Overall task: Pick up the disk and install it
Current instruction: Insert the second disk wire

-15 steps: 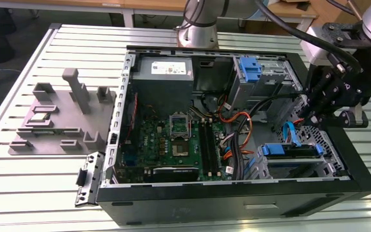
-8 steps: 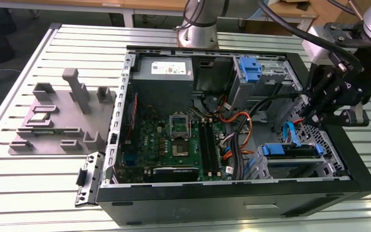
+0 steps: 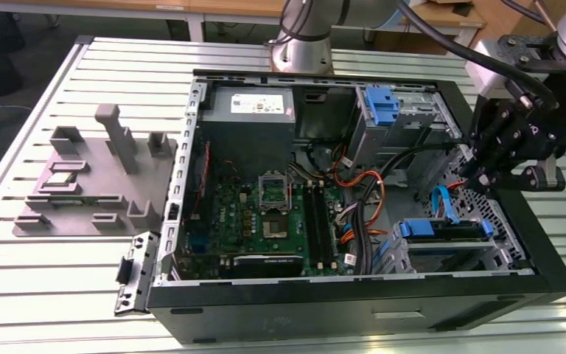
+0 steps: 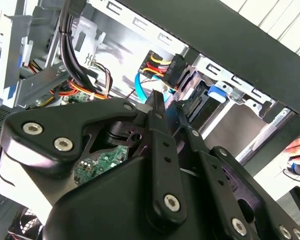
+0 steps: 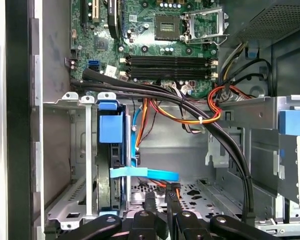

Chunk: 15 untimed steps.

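The landmark here is the open computer case (image 3: 548, 273), lying on its side on the slatted table (image 3: 27, 295). The gripper (image 3: 477, 179) hangs over the case's edge at the exterior view's right, above the drive cage corner. The disk (image 3: 445, 230) appears to sit already in that cage, inside the case near its front corner: in the exterior view its blue carrier frame shows across the bay, and in the first wrist view the same blue frame (image 5: 111, 129) stands edge-on in the metal cage, with a light blue data cable (image 5: 145, 173) running across just beside it.

The jaws are close together, almost touching at the tips (image 5: 160, 205), and nothing is pinched between them. So the carrying step looks done and the work is at seating or checking; whether the disk is pushed fully home is hard to tell from these angles.

The next move calls for care around the black cable bundle (image 5: 190, 107) crossing the case interior near the cage.
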### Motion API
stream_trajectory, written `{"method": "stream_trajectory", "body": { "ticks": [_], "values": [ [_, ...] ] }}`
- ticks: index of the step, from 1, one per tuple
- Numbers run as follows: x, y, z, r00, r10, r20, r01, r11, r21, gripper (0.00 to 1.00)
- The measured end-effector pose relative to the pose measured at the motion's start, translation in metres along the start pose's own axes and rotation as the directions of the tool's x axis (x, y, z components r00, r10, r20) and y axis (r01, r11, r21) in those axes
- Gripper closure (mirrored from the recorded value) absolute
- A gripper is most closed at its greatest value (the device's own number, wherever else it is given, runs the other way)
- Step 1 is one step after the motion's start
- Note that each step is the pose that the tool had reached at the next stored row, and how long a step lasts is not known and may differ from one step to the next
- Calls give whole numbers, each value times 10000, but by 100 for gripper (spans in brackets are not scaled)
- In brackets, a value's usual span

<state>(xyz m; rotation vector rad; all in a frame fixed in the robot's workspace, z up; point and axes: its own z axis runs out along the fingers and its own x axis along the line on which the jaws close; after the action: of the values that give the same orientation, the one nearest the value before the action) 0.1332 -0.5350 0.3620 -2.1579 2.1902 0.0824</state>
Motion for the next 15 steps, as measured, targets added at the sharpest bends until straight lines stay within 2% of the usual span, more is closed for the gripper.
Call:
{"method": "stream_trajectory", "body": {
  "ticks": [10,15],
  "values": [
    [-6,-14,3,10000,-1,0,1,10000,0,76],
    [-22,-44,8,10000,-1,0,1,10000,0,76]
  ]
}}
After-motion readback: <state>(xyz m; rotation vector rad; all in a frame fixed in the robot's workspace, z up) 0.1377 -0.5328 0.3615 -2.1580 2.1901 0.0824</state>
